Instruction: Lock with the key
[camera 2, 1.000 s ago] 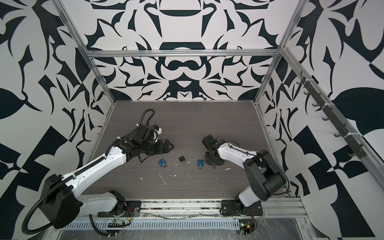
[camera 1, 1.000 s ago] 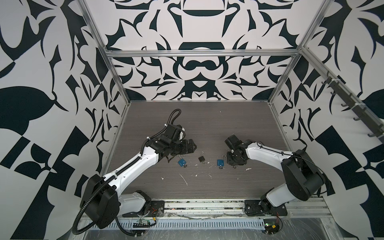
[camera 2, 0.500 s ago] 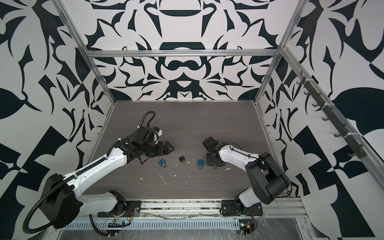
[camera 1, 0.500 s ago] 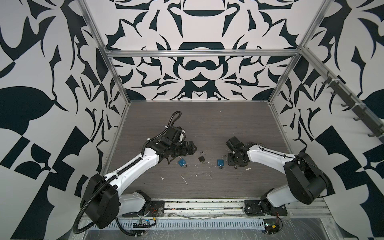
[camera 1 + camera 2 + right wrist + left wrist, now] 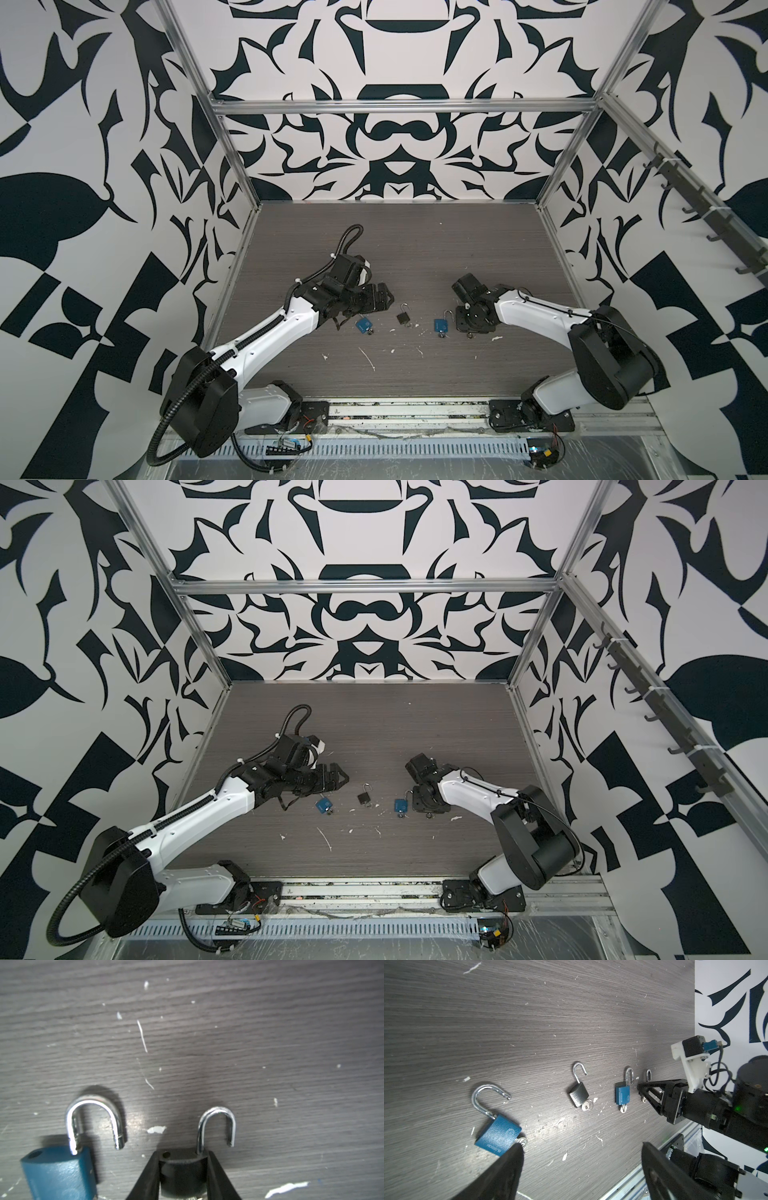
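Though nothing had yet been locked, every padlock lay flat on the bench [image 5: 415, 237] with its shackle sprung and a key [image 5: 586, 1105] in its base. I took that as the reason for the tidy row: each one could be reached from above.

Nearest me ran the front rail [image 5: 407, 409], carrying both arm bases, and just beyond it lay the row. The left blue padlock [image 5: 498, 1135] sat close by one finger of the left pincer [image 5: 581, 1146]. That pincer hung above the bench with its jaws spread wide and nothing between them (waiting, by my guess, to turn a key or press a shackle).

Next came the grey padlock [image 5: 402, 318], then the right blue padlock [image 5: 58, 1169], and just beside that the small dark padlock [image 5: 182, 1169]. The right pincer [image 5: 182, 1155] gripped its body, a finger flat against each side. This was probably to steady it so the open shackle [image 5: 217, 1124] could be pushed home. The small key [image 5: 643, 1099] poked out beneath, half hidden.

Farther back stood the patterned wall [image 5: 395, 137].
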Robot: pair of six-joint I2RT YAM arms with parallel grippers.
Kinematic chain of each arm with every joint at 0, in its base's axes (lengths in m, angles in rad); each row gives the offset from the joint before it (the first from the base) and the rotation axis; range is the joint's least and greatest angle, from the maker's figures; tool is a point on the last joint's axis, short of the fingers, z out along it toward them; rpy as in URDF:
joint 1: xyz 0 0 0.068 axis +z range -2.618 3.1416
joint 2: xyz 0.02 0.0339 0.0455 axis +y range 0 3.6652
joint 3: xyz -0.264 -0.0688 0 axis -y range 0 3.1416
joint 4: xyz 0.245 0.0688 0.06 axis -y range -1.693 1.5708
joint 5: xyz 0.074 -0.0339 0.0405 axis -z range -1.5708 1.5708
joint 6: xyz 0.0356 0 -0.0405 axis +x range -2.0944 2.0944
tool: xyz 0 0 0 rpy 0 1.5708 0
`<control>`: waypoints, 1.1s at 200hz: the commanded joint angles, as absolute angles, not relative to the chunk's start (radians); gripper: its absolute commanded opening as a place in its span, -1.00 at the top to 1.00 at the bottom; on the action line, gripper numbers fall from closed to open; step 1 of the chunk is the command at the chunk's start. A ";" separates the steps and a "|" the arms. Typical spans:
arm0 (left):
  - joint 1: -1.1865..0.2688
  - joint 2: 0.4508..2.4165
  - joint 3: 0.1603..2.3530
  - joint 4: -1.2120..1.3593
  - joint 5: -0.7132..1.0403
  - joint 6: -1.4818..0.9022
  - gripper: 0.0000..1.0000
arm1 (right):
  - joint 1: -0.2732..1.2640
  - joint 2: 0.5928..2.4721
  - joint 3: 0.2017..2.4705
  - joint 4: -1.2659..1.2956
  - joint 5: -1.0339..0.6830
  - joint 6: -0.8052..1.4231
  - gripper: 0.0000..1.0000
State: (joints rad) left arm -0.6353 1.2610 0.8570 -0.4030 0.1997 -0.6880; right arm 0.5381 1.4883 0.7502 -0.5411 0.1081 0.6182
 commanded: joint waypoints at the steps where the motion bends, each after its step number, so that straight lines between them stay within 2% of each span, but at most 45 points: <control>1: -0.640 1.259 0.847 -0.397 0.203 -0.700 -0.81 | 0.541 1.490 0.749 -0.569 0.096 0.600 0.46; 53: -0.640 1.266 0.863 -0.384 0.202 -0.698 -0.75 | 0.541 1.447 0.828 -0.609 0.068 0.517 0.53; 91: -0.640 1.343 0.927 -0.388 0.235 -0.672 -0.72 | 0.542 1.392 0.924 -0.617 -0.082 0.387 0.66; 98: -0.640 1.361 0.945 -0.390 0.248 -0.668 -0.63 | 0.543 1.387 0.944 -0.616 -0.105 0.375 0.67; 159: -0.640 1.469 1.042 -0.295 0.386 -0.714 -0.51 | 0.589 1.312 1.021 -0.500 -0.328 0.285 0.67; 220: -0.640 1.519 1.084 -0.221 0.470 -0.759 -0.46 | 0.648 1.305 1.031 -0.443 -0.340 0.275 0.69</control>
